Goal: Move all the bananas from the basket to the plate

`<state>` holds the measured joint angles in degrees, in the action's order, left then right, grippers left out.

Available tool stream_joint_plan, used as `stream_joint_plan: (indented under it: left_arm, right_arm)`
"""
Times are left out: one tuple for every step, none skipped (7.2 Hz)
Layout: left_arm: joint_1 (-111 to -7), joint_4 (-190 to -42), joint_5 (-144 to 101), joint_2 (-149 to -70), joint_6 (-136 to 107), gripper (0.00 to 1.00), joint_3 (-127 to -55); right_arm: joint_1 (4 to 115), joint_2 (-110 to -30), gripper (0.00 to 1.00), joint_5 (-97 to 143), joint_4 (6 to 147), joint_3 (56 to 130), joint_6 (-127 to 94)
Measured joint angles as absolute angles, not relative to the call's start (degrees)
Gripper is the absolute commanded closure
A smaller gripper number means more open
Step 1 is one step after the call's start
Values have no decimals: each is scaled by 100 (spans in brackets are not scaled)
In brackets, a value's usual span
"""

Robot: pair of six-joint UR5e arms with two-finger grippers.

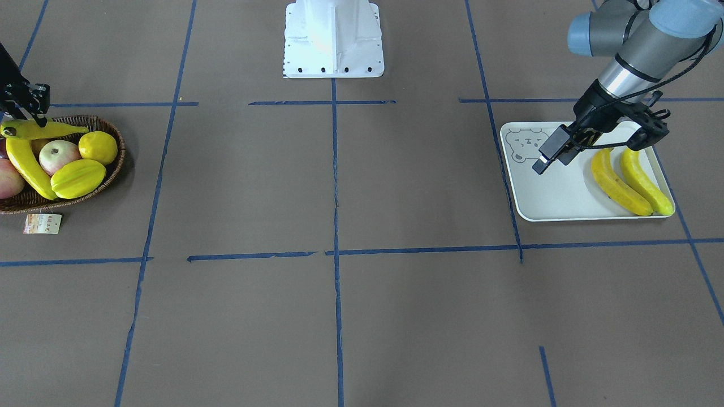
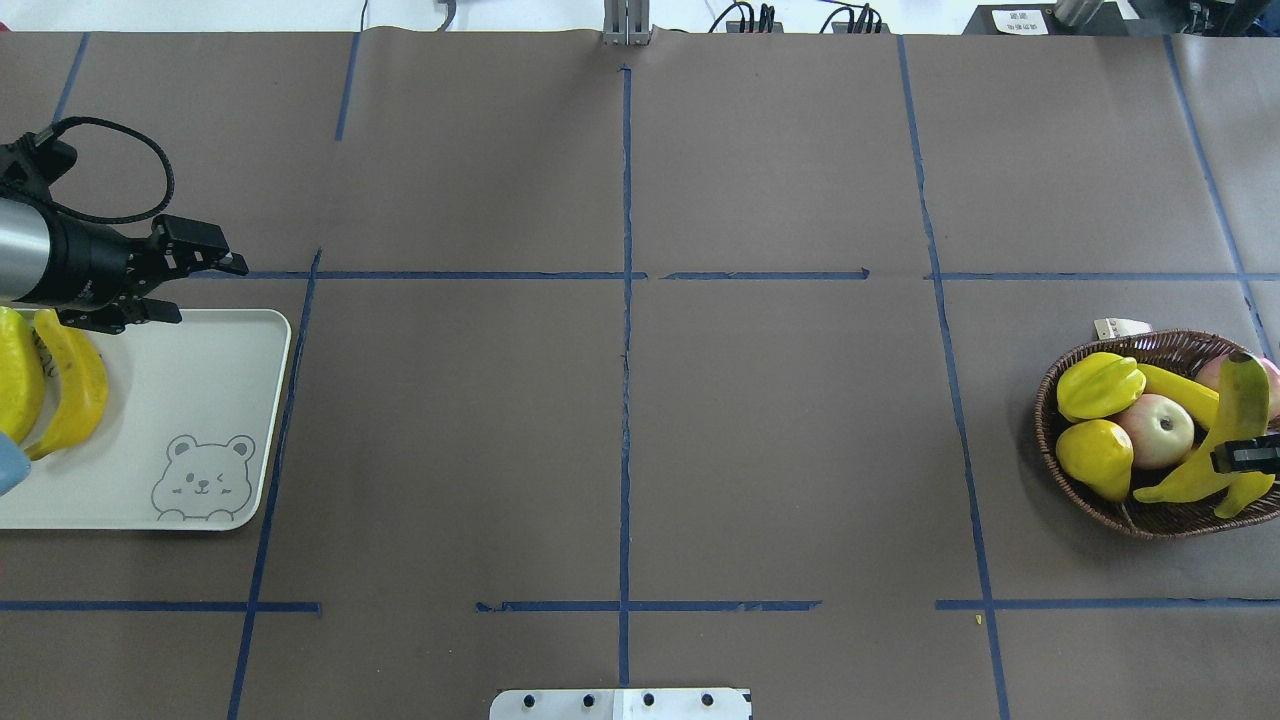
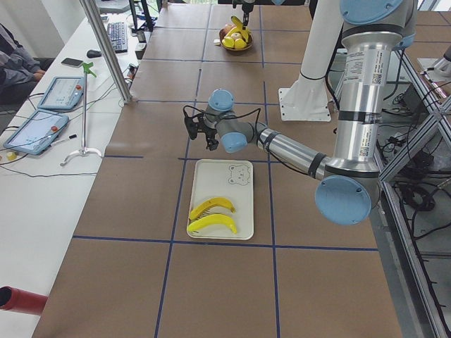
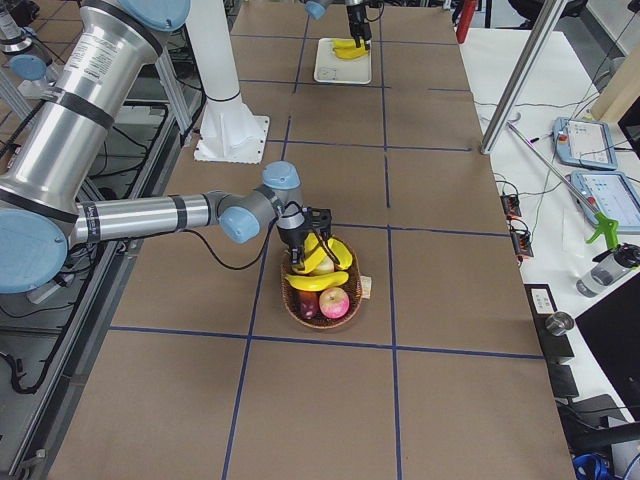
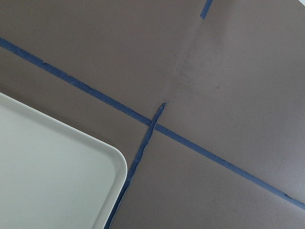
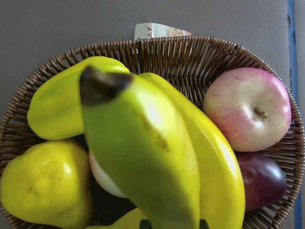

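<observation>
Yellow banana point(image 2: 1238, 405) sits clamped in the right arm's fingers point(image 2: 1245, 456), tilted above the basket point(image 2: 1045, 440) at the right; one more banana point(image 2: 1180, 388) lies inside. Two bananas point(image 2: 75, 385) lie on the plate point(image 2: 200, 400), left fingers point(image 2: 200, 240) apart. Next: raise clear, carry plateward.

Overhead and front cameras face oppositely, sharing the basket point(image 2: 1168, 346).

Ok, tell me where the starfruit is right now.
In the overhead view the starfruit sits in the basket at the right edge, beside the lemon and the pink apple.
</observation>
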<state>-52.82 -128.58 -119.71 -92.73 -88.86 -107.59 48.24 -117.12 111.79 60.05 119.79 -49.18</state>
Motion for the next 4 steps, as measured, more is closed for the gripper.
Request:
stream_joint_plan:
  left_arm:
    - [-5282,-12859,-11971,-9275,-8888,0,-10763]
    - [-5282,-12858,-11971,-9278,-8889,0,-10771]
    - [-5282,-12858,-11971,-9280,-8890,0,-10780]
    - [-5282,-12858,-11971,-9281,-8908,0,-10791]
  right_arm:
    - [4949,-11746,100,11282,6099,12075,-4821]
    - [5169,-11756,100,11362,6460,12283,-4530]
    - [5520,-11720,100,11398,7067,12555,-3959]
    - [5891,-11626,100,11413,7640,12743,-3338]
